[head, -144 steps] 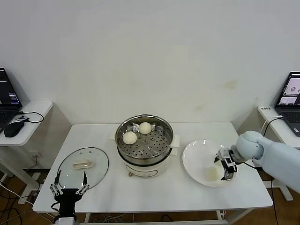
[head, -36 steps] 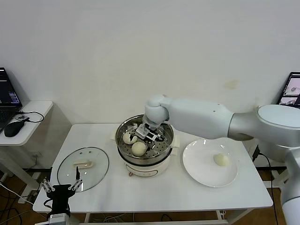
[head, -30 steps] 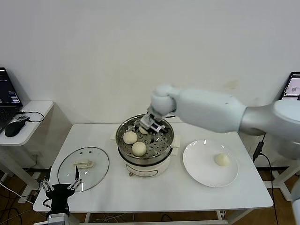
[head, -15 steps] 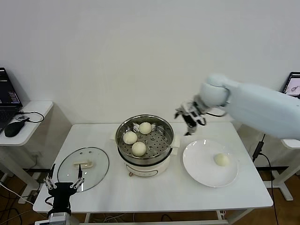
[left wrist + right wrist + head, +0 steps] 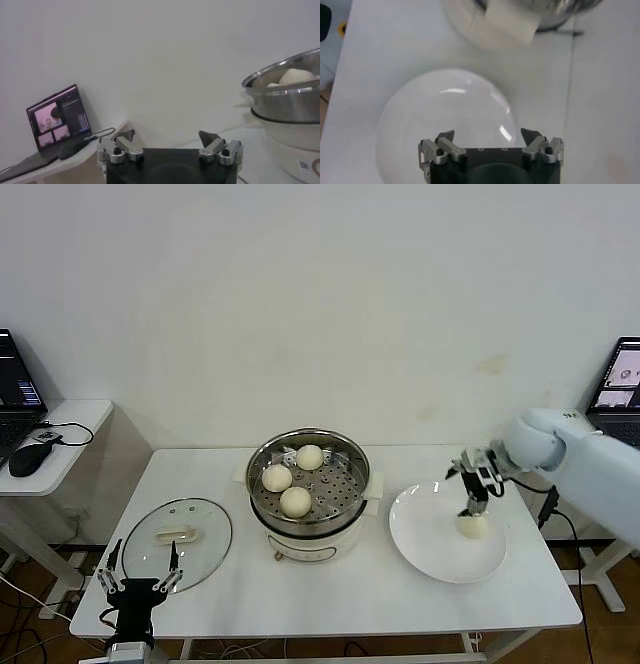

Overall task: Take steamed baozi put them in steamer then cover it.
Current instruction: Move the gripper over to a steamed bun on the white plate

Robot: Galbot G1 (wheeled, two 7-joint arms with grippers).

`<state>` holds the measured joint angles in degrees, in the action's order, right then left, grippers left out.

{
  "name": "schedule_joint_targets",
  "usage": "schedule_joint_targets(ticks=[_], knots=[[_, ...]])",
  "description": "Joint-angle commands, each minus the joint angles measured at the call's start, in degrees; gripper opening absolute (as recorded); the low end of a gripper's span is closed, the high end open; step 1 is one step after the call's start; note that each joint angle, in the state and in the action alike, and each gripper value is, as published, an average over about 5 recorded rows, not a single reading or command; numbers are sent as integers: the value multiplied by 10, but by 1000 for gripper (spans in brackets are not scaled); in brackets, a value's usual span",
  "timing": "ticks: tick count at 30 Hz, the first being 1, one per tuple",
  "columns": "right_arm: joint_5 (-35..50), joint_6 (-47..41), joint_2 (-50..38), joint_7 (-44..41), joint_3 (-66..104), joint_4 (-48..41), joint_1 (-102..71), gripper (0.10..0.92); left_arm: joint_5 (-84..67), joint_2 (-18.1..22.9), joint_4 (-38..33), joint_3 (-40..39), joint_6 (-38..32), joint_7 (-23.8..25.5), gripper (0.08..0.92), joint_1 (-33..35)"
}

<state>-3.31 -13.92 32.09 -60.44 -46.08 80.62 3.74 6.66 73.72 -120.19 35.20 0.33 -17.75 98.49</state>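
Note:
The steel steamer (image 5: pixel 350 461) stands at the table's middle on its white pot base. Three baozi lie in it: one at the back (image 5: pixel 310 456), one on the left (image 5: pixel 277 477), one at the front (image 5: pixel 295 501). A fourth baozi (image 5: pixel 471 526) lies on the white plate (image 5: pixel 425 534). My right gripper (image 5: pixel 470 489) is open and empty, just above that baozi. The right wrist view shows its open jaws (image 5: pixel 487 135) over the plate (image 5: pixel 420 115); the baozi is hidden there. The glass cover (image 5: pixel 205 534) lies flat at the table's left. My left gripper (image 5: pixel 140 579) is open, parked at the front-left edge.
Side tables with laptops stand at the far left (image 5: pixel 15 394) and far right (image 5: pixel 622 384); a mouse (image 5: pixel 28 456) lies on the left one. The left wrist view shows the steamer (image 5: pixel 285 95) with a baozi (image 5: pixel 297 76) beyond the gripper (image 5: pixel 166 135).
My right gripper left a third baozi in the steamer, rose, swung right and came down open over the baozi on the plate. The left arm barely moved.

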Motion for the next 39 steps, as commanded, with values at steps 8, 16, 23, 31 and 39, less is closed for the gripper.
schedule_joint_targets(ticks=[8,16,23,31,39], knots=[[-78,9,48,20,113,-113,-138,823,1,0,3,2,-3,0,823,4],[-96,9,80,25,110,-149,-130,823,0,-3,5,4,-4,0,823,1],[-112,6,95,25,111,-170,-128,823,0,-3,9,3,-4,0,823,-1],[-127,7,109,24,116,-202,-127,780,0,-1,13,2,-4,1,823,-3],[-132,7,115,20,120,-209,-130,727,0,0,13,2,-4,1,823,-3]])
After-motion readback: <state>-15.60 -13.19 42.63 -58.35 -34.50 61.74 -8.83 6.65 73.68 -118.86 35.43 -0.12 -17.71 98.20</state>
